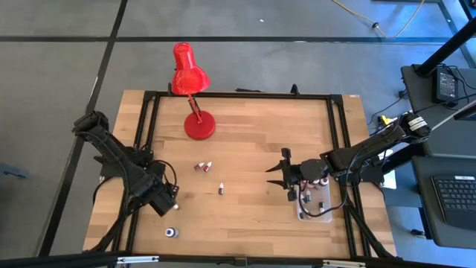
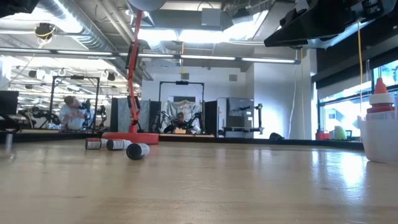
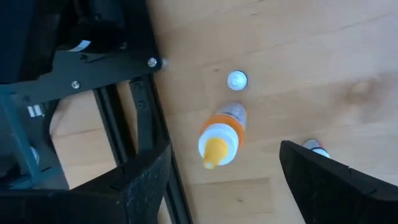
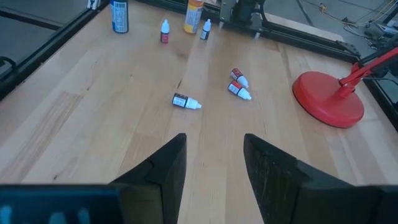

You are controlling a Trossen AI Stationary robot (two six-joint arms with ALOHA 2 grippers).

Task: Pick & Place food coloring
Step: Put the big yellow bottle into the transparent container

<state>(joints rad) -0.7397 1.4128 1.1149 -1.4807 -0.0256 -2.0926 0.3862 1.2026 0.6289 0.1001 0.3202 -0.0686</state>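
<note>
Your right pincer (image 4: 211,165), released, hangs over the surface (image 4: 112,124); the lying dropper bottle (image 4: 186,101) may roll away under an off-centre descent. Left pincer (image 3: 227,180) is released too.

Bright, even overhead light — soft shadows, tabletop (image 2: 205,186) glare, near jaws blurred.

A red lamp (image 1: 195,97) stands on the wooden table (image 1: 245,208) near its far edge, its round base (image 1: 200,126) flat on the wood and its shade (image 1: 187,71) reaching out past the edge. A clear tub (image 1: 316,208) sits near the table's right edge. Black rails (image 1: 338,126) frame the table. A laptop (image 1: 454,197) and a black power brick (image 1: 448,83) lie on a desk to the right. In the low view, people (image 2: 73,112) sit in the room behind.
</note>
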